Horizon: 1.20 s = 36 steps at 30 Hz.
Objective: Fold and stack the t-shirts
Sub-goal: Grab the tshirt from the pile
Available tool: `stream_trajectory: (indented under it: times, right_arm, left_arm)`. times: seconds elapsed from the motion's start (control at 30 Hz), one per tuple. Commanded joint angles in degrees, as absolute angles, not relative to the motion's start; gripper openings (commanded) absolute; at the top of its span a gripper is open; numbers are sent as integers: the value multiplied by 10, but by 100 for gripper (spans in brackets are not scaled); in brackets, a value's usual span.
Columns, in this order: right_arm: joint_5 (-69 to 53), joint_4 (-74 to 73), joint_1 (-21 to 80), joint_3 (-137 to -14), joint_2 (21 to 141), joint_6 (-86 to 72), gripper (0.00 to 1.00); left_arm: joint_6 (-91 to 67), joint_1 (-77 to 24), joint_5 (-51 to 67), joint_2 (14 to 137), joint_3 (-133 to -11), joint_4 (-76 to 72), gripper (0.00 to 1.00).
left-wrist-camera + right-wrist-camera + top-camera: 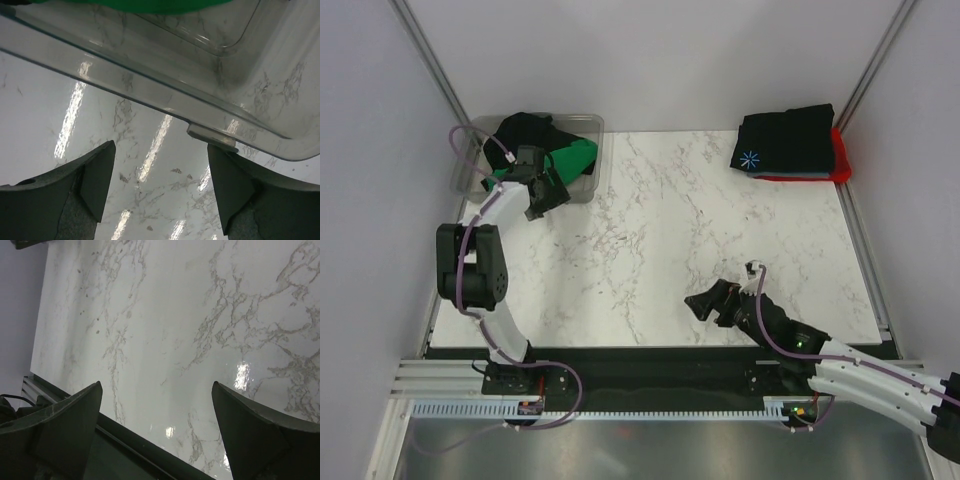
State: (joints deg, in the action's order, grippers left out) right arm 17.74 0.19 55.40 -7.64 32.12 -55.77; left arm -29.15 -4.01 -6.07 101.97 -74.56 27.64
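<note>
Left claw (542,190) hung released and empty at ten o'clock on the marble desk (650,230), its fingers (95,180) spread just outside the near wall of a clear plastic bin (596,135). Inside that bin lay a crumpled bright green t-shirt (575,158), with a black t-shirt (525,128) bunched behind it toward twelve o'clock. At two o'clock, in the desk's far corner, a folded black t-shirt with a starburst print (790,140) sat on top of a red t-shirt (840,155), whose edge showed along the three o'clock side. Down at five o'clock the right claw (708,305) hovered low over bare marble, released wide and grasping nothing.
</note>
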Motion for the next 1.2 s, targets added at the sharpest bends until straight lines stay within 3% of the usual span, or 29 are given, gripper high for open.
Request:
stream_trajectory:
  times: [0.0,0.23,0.37,0.6,0.97,1.17]
  right_arm:
    - [188,33,555,-76,297,-559,98]
    - [191,38,555,-71,292,-559,98]
    - [190,40,555,-72,292,-559,98]
    - [185,47,555,-70,294,-555,98]
    - [183,54,555,-66,291,-554,98]
    - [190,63,555,-62,292,-553,98]
  left_arm:
    - [-256,-21,-35,1066,-822,257,81]
    - [-219,-1,-12,1169,-980,325,81]
    - [-214,-1,28,1125,-988,330,82]
    - [-178,-1,-36,1059,-1007,330,83]
    - [-163,47,-51,1280,-1256,379,83]
    - [-166,74,-34,1341,-1288,381,82]
